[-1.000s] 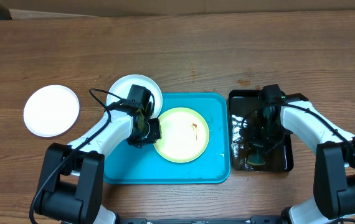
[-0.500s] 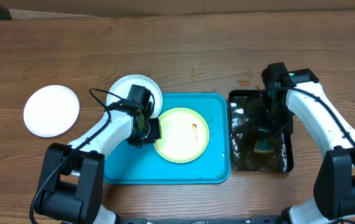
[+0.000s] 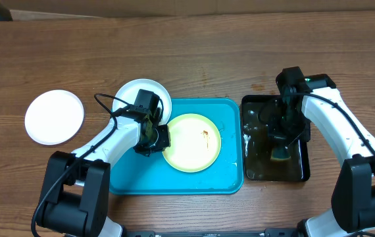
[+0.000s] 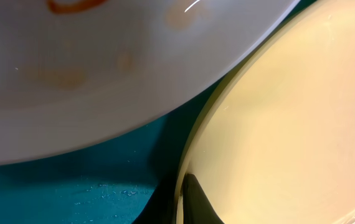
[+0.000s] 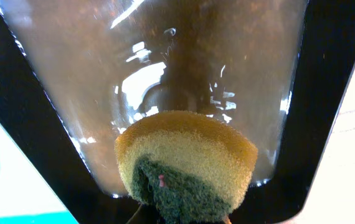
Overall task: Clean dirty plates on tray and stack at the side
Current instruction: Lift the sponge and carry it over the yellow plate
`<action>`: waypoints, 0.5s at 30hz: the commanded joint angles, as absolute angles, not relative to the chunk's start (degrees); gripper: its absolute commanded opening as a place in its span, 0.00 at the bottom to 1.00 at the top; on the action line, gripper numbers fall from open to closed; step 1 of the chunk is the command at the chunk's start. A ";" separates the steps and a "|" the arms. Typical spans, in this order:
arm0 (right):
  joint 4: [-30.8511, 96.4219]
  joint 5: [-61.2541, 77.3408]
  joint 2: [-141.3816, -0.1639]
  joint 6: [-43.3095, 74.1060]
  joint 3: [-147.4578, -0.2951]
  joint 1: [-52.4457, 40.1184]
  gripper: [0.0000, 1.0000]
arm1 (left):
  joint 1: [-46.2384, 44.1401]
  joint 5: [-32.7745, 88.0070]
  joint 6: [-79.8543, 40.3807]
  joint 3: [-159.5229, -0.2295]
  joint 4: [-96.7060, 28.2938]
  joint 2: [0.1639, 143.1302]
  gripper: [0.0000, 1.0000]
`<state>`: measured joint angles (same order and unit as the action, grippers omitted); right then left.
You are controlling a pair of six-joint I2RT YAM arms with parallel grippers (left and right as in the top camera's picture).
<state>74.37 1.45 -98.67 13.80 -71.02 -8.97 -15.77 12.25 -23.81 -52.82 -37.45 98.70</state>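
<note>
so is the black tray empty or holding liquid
Liquid in it: the black tray holds murky brown water with bright glints on its surface.

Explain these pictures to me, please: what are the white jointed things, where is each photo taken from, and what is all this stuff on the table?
The white jointed things are two robot arms, each ending in a two-finger gripper. The wide picture looks down from a camera above the wooden table; the two close-ups come from cameras on the arms' wrists. The left gripper is closed on the rim of a pale yellow plate lying in a turquoise tray. The right gripper holds a yellow-and-green sponge over a black tray of brownish water. A white plate sits apart on the left; a second white plate is at the turquoise tray's far-left corner, partly under the left arm.
</note>
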 commanded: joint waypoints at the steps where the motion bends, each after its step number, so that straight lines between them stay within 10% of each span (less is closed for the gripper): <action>1: 75.18 1.83 -97.84 13.02 -72.18 -8.78 0.04 | -16.16 8.84 -23.77 -50.74 -37.36 101.51 0.04; 15: 74.96 16.27 -97.84 13.28 -81.82 -11.84 0.04 | -16.16 8.84 -23.77 -50.74 -37.04 101.51 0.04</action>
<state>77.54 7.38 -98.67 13.47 -80.58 -9.50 -15.77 12.25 -23.81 -52.82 -37.41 98.70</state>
